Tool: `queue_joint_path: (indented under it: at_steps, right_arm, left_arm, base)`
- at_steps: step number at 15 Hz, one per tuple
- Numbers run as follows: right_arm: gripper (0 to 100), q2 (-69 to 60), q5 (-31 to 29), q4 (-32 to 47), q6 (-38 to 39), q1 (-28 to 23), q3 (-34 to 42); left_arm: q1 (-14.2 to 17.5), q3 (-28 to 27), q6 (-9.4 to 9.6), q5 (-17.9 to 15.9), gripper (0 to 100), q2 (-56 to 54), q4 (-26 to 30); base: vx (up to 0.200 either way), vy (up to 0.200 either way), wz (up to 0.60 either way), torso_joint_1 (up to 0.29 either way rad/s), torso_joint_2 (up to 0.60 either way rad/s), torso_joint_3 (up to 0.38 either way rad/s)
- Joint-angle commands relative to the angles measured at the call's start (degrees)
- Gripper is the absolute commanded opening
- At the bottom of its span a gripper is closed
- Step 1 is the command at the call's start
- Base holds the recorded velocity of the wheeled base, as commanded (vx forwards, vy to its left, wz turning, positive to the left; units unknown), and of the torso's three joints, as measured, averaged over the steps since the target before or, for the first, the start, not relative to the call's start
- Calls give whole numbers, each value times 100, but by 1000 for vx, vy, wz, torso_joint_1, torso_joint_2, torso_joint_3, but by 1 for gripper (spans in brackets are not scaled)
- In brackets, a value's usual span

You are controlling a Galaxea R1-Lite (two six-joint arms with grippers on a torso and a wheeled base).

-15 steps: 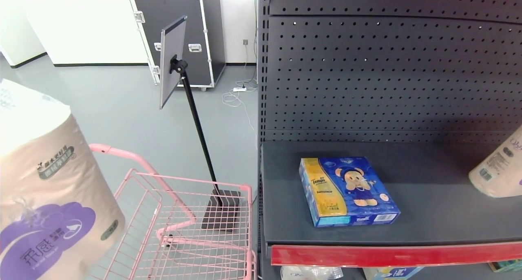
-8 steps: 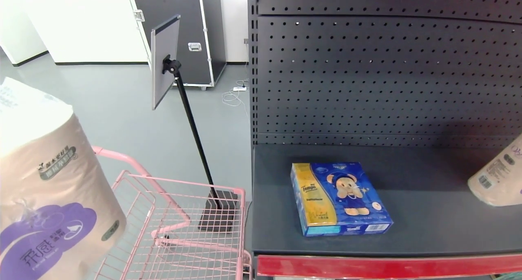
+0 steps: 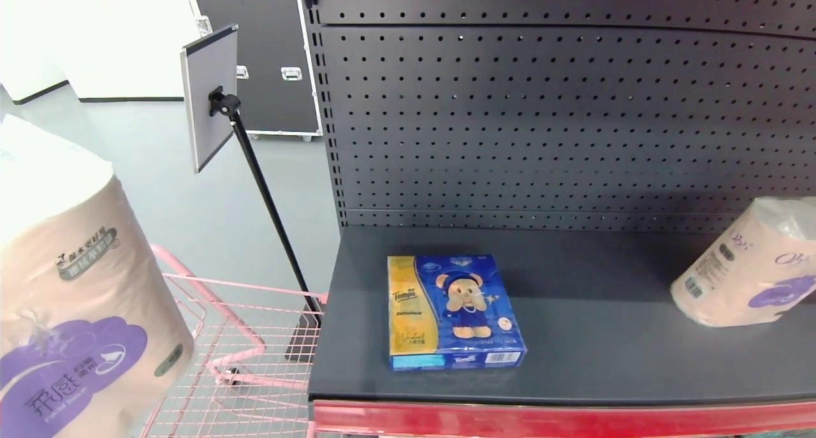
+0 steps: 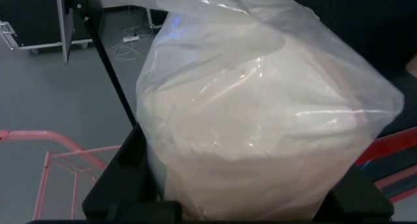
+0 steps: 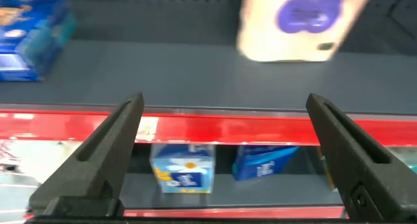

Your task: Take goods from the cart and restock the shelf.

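A big toilet-paper pack (image 3: 76, 285), beige with a purple label, hangs at the left above the pink cart (image 3: 242, 342). In the left wrist view the same pack (image 4: 260, 120) sits in its clear wrap between the black fingers of my left gripper (image 4: 247, 208), which is shut on it. The dark shelf board (image 3: 593, 361) holds a blue tissue box (image 3: 452, 310) lying flat and a second toilet-paper pack (image 3: 746, 266) standing upright at the right. My right gripper (image 5: 221, 159) is open and empty, level with the shelf's red front strip (image 5: 215, 126).
A slanted pole stand with a grey panel (image 3: 210, 94) rises between cart and shelf. A black flight case (image 3: 255, 62) stands behind on the grey floor. Boxed goods (image 5: 182, 168) fill the shelf below. Bare board lies between the tissue box and the right pack.
The head camera has swung to the right, so shelf, cart and stand slid left in the picture. The held pack keeps its place in the view.
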Motion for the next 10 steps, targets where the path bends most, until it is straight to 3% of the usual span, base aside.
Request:
queue_joint_path:
  at_steps: [1,10]
  right_arm:
    - [100,-3,1,2,-1,0,0]
    - [100,-3,1,2,-1,0,0]
  left_arm:
    - [-1,-2,-1,0,0,12,-1]
    - [-1,-29,87,0,0,12,-1]
  base:
    - [0,-200,0,-2,7,7]
    - [0,-200,0,3,3,4]
